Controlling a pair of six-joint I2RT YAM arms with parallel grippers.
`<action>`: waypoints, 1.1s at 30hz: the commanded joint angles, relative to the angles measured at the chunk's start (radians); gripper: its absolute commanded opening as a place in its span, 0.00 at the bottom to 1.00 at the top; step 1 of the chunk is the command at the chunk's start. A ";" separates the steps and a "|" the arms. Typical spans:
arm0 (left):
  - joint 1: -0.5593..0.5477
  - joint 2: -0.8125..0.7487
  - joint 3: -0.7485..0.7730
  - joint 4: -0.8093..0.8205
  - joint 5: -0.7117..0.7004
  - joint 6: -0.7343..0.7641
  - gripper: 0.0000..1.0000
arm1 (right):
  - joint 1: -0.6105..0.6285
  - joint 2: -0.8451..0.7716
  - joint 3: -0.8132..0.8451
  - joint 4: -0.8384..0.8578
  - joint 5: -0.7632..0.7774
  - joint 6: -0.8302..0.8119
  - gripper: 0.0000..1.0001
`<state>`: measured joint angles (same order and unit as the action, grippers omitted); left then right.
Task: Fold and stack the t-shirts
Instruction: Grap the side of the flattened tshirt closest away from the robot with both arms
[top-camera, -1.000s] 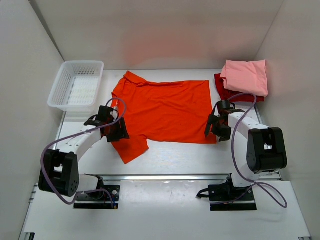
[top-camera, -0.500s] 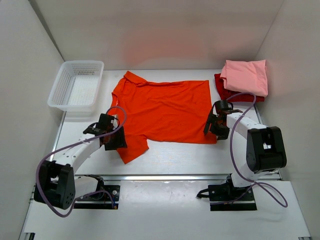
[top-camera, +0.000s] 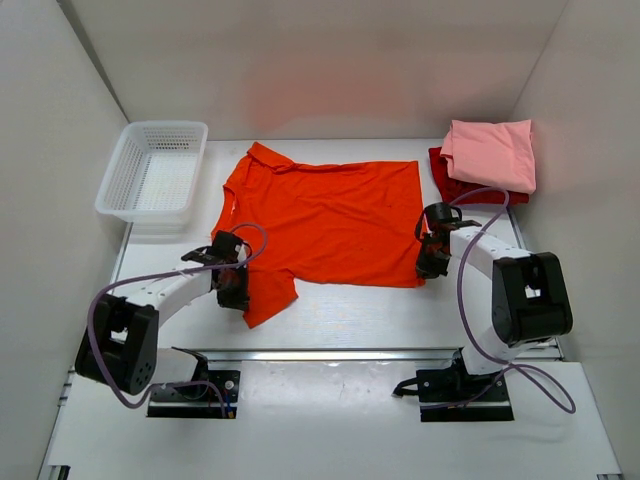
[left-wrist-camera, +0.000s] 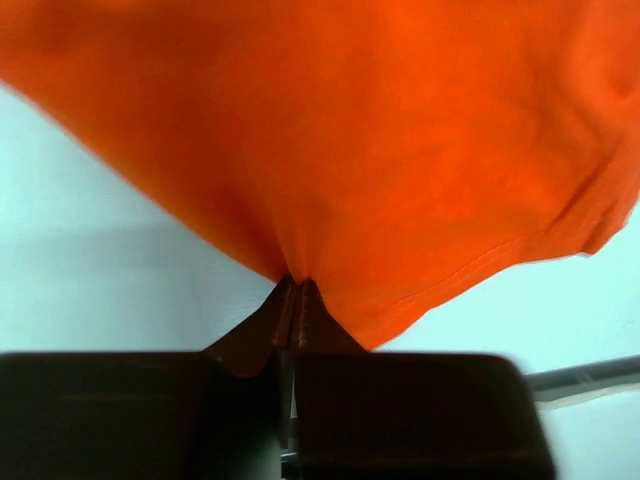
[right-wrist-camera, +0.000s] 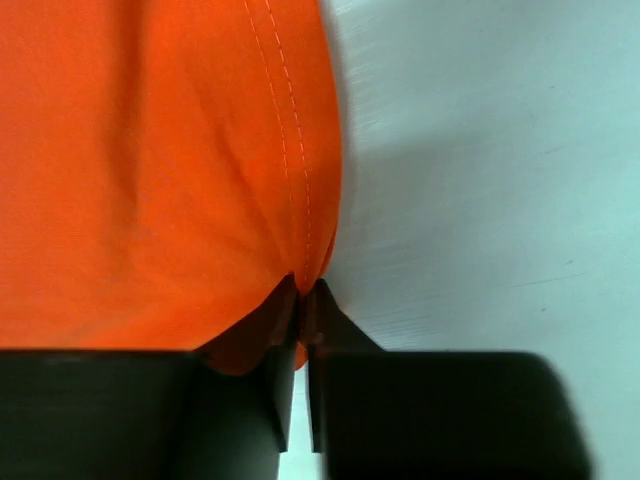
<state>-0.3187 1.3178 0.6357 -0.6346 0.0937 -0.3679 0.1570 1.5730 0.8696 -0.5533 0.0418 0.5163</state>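
Note:
The orange t-shirt (top-camera: 325, 220) lies spread flat mid-table, collar to the left. My left gripper (top-camera: 236, 290) is shut on its near-left sleeve; in the left wrist view the orange cloth (left-wrist-camera: 330, 150) is pinched between the closed fingertips (left-wrist-camera: 296, 288). My right gripper (top-camera: 428, 265) is shut on the shirt's near-right hem corner, and the stitched hem (right-wrist-camera: 290, 160) runs into the closed jaws (right-wrist-camera: 303, 288). A folded light pink t-shirt (top-camera: 492, 152) rests on a dark red one (top-camera: 445, 178) at the back right.
A white mesh basket (top-camera: 152, 180) stands at the back left. White walls close in both sides and the back. A metal rail (top-camera: 340, 355) crosses the near edge in front of the arm bases.
Both grippers went from open to shut on the orange shirt. The left one slid toward the near edge along the sleeve; the right one settled onto the hem corner.

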 joint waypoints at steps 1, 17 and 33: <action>0.000 0.023 0.025 0.019 0.032 0.032 0.00 | 0.000 0.041 0.005 -0.051 -0.019 0.014 0.00; 0.009 -0.241 0.181 -0.223 0.015 0.021 0.00 | -0.048 -0.096 0.071 -0.181 -0.043 -0.061 0.00; 0.018 -0.430 0.154 -0.333 0.091 -0.036 0.00 | -0.135 -0.260 -0.054 -0.352 -0.112 -0.153 0.00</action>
<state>-0.3168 0.8566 0.7380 -0.9714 0.1768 -0.4126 0.0376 1.3170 0.8230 -0.8738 -0.0380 0.4068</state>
